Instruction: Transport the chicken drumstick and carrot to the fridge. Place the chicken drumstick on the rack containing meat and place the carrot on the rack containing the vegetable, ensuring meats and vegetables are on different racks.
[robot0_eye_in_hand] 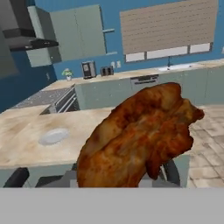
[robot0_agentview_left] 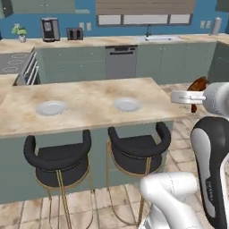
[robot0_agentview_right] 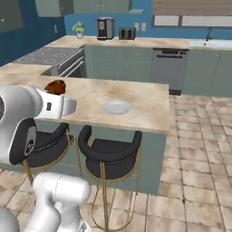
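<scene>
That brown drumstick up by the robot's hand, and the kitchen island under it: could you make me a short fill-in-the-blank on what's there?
1. The robot's fingers are shut on the chicken drumstick, which hangs in the ____, clear of the island counter.
2. On the island counter lie ____ white plates.
3. At the island's near side stand two ____ bar stools.

Missing words: air; two; black
</scene>
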{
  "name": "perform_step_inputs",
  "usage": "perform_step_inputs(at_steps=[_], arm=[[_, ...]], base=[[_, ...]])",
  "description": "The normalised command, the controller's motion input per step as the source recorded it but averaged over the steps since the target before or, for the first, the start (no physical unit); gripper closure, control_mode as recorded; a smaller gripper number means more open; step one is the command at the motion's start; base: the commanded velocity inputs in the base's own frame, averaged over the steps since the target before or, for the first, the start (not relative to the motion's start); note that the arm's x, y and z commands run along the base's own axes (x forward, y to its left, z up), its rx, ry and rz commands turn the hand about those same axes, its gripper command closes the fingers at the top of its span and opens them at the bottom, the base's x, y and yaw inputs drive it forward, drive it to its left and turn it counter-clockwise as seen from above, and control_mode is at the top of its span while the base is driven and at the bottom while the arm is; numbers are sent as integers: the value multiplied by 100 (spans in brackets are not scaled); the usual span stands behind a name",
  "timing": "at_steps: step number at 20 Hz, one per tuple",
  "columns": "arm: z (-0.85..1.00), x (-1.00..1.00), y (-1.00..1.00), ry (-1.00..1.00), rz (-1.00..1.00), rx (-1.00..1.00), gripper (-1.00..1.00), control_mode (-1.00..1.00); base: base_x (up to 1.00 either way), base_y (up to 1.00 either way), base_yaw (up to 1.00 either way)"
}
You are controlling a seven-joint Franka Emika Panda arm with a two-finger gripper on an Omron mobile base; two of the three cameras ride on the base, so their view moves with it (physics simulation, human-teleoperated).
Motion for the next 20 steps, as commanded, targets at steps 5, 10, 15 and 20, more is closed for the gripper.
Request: perform_step_inputs(at_steps=[5,10,15,20], arm=[[0,0,0,0,0,0,100,100],[0,0,0,0,0,0,100,100],[0,0,0,0,0,0,100,100],[0,0,0,0,0,0,100,100]], base=[[-5,-17,-88],[0,0,-95],[10,-13,-85],[74,-30,-45]])
